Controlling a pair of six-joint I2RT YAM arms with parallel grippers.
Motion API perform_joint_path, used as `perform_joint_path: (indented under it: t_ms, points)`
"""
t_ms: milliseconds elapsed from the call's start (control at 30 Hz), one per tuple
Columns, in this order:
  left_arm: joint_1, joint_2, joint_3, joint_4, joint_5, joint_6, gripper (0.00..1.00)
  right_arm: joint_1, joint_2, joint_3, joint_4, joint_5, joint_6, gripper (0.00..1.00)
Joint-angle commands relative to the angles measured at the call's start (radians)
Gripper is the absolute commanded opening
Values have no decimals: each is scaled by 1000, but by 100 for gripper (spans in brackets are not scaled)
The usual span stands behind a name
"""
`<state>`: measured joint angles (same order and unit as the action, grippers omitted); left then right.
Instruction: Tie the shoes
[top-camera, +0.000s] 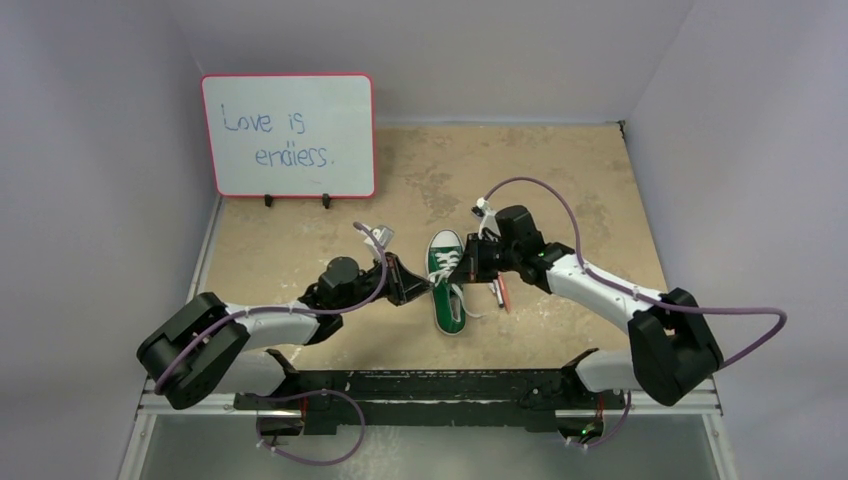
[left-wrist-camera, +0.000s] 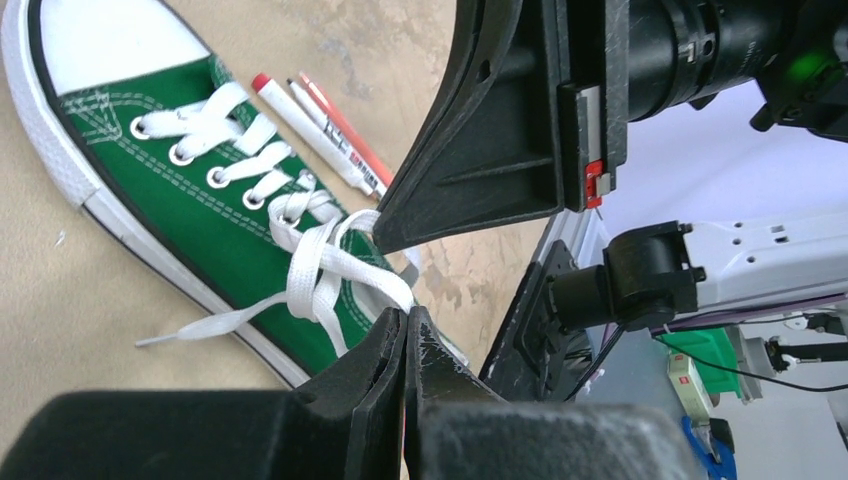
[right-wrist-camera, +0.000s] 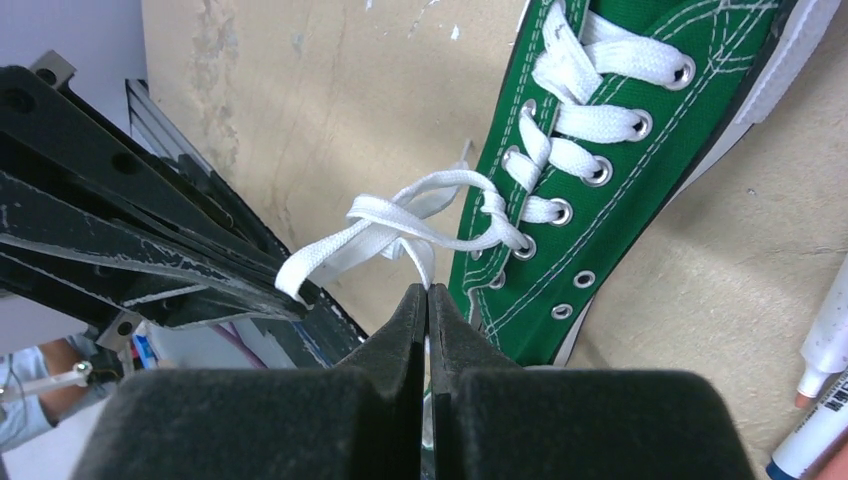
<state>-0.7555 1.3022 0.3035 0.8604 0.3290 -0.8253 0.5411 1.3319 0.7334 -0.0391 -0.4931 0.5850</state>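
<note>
Sneaker (top-camera: 447, 285) long axis near-to-far, toe at far end; left hand (top-camera: 422, 290), right hand (top-camera: 468, 267) each clamped on laces (left-wrist-camera: 305, 270).

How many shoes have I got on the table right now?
1. The green sneaker lies mid-table between the left pincer and right pincer, each pinching its white laces, with pens beside it. No second shoe shows in any view.

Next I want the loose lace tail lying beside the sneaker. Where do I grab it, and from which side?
Take the lace tail near its free end, where it lies flat on bare table clear of the sneaker. Come down from above on the side away from the pens, tool fingers across the flat ribbon.
</note>
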Motion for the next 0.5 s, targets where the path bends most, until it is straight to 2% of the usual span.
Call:
perform_joint_path:
  t_ms: [0,233,333,467]
  points:
    - [-6,12,8,1,-4,26,0,1,21,-21,84,-4,74,0]
    - [-6,0,-6,-51,-12,49,0,1,40,-31,84,11,91,0]
    - [-7,-37,25,-196,-41,95,0,1,37,-30,74,17,85,0]
    - [-6,-127,48,-374,-112,145,12,1,36,-26,54,22,68,0]
